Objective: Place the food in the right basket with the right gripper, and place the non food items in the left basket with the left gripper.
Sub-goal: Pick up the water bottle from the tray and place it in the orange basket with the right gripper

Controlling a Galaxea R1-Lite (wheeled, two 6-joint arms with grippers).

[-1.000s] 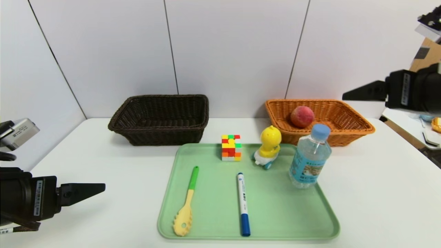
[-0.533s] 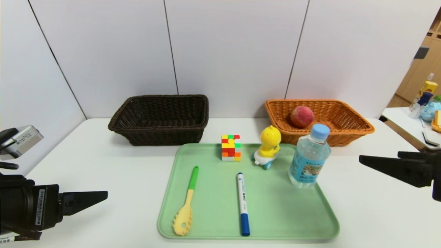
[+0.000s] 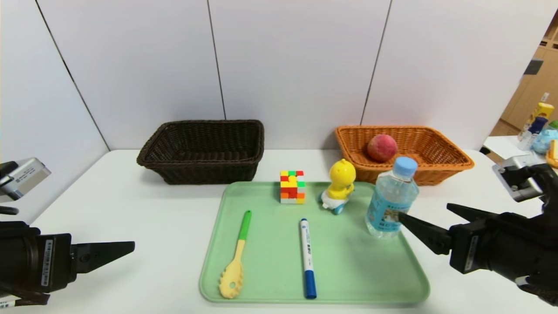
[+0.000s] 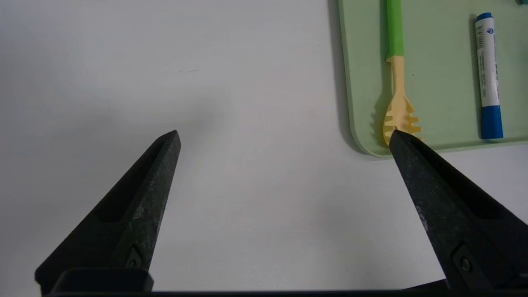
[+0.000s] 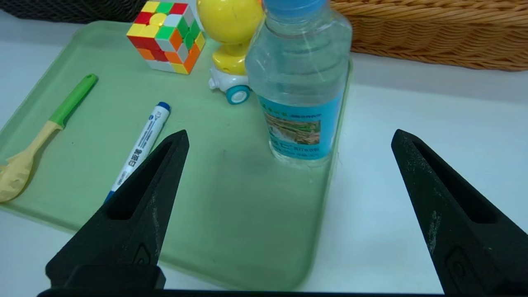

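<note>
On the right side of the table, the right gripper (image 3: 436, 224) had come down from near the orange basket (image 3: 453, 161) within the last second and now stood low beside the bottle (image 3: 392, 198), jaws spread wide and empty, aimed at its label. The peach (image 3: 382, 147) already lay in that basket. The bottle stood upright at the tray's (image 3: 348, 279) right edge. The left gripper (image 3: 117, 250) hung wide open and empty left of the tray; the cube (image 3: 292, 186), duck (image 3: 340, 185), spoon (image 3: 237, 257) and marker (image 3: 307, 257) remained on it. Judgement: the bottle grasp was next.
</note>
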